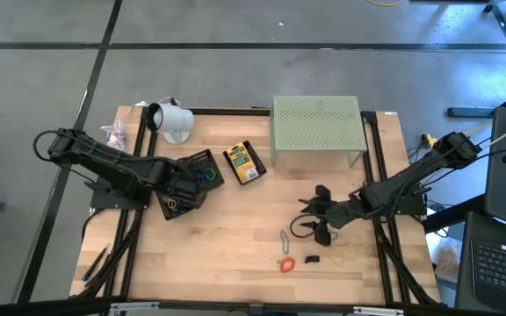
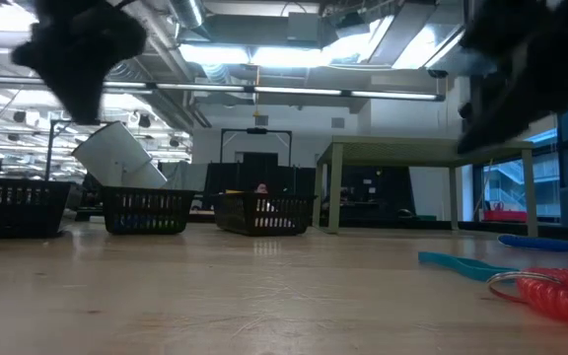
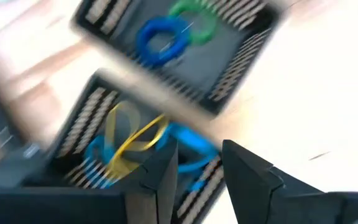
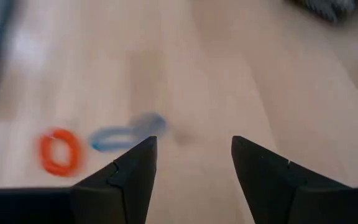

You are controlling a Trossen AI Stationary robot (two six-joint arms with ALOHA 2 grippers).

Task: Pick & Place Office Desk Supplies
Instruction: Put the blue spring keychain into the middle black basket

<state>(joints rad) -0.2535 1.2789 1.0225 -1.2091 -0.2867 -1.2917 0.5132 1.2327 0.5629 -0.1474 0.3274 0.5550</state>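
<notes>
Nearest you on the counter (image 1: 235, 254), a red band (image 1: 286, 263), a metal clip (image 1: 284, 239) and a small black clip (image 1: 312, 260) lie loose — unsorted work. Just beyond, your right hand (image 1: 323, 225) hovers open and empty. At left, your left hand (image 3: 194, 171), slightly parted and empty, hangs over two black baskets (image 1: 191, 180) already holding blue, green and yellow bands. Farther off, the yellow packets (image 1: 242, 161) wait — roughly halfway.

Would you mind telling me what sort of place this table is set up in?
Probably a robotics lab in an industrial hall: exposed ceiling ducts, a concrete floor, and a laptop beside the table.
</notes>
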